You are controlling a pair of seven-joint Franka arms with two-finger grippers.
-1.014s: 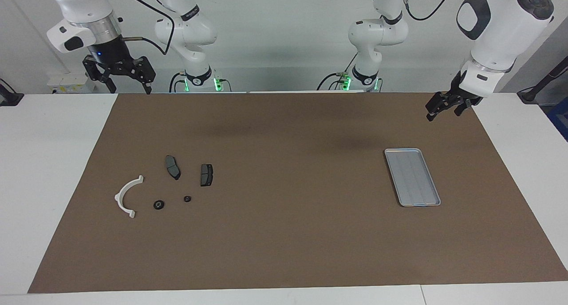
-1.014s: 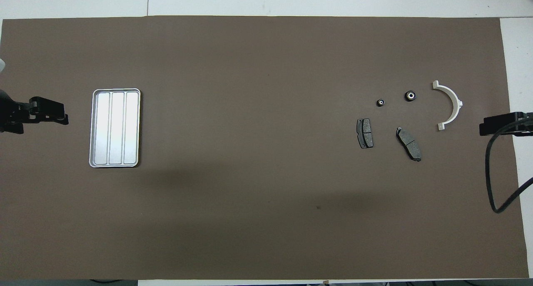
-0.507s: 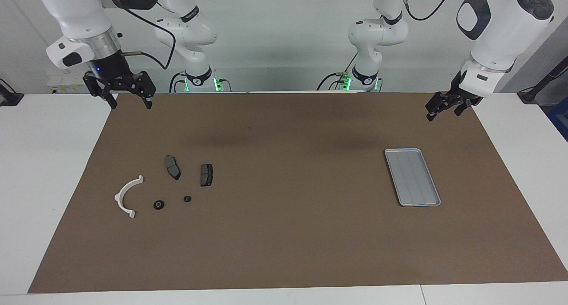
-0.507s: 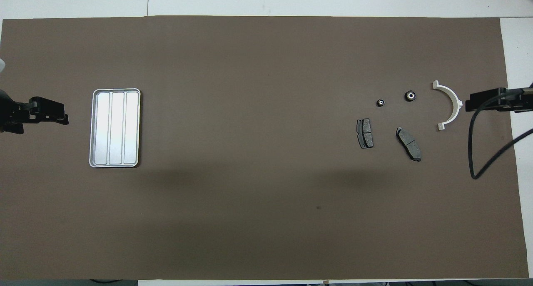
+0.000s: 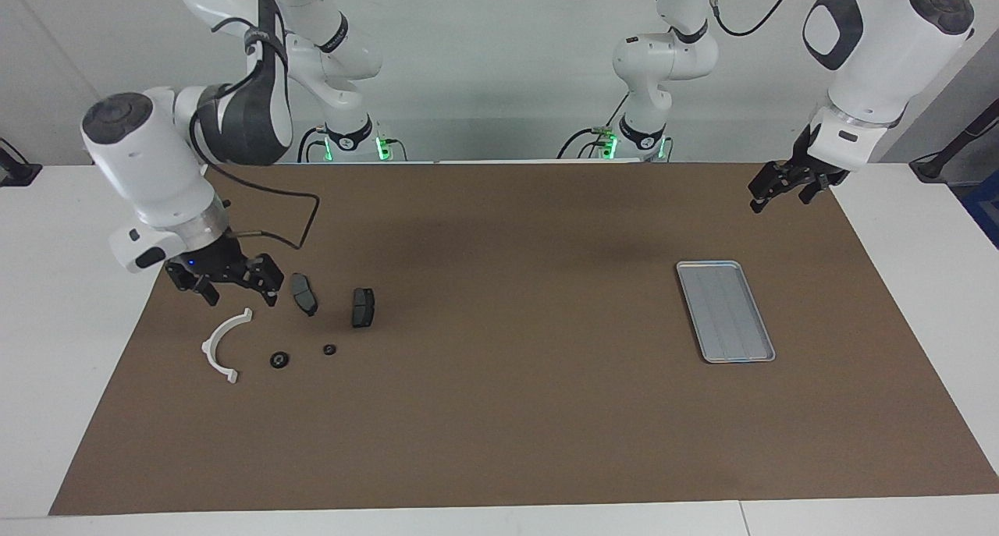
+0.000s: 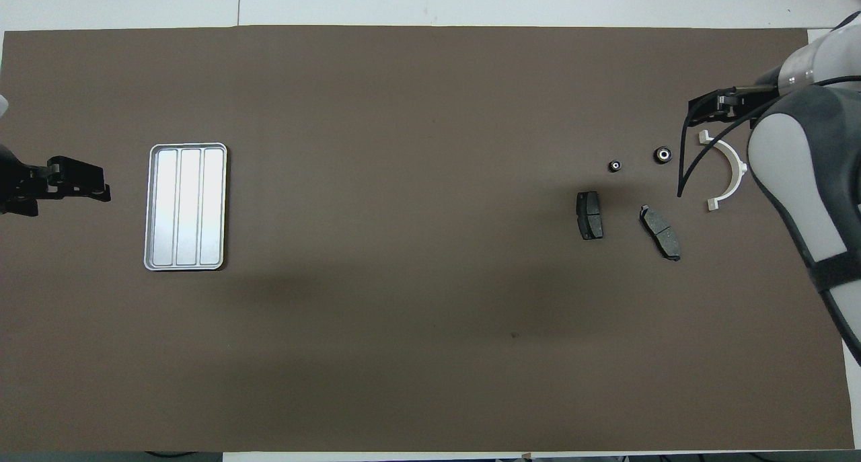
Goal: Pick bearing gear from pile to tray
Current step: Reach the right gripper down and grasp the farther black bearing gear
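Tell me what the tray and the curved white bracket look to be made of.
Tray: likely metal, silver-grey with a dull sheen; it shows bright reflections, a raised rim and pressed lengthwise ridges.
Curved white bracket: probably plastic, matte white, uniform in colour with no shine; painted metal cannot be ruled out.

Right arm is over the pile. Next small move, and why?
Probably shift the right end effector onto the larger black round piece and lower. It is open, holds nothing, hangs near the white bracket, and the tray is empty.
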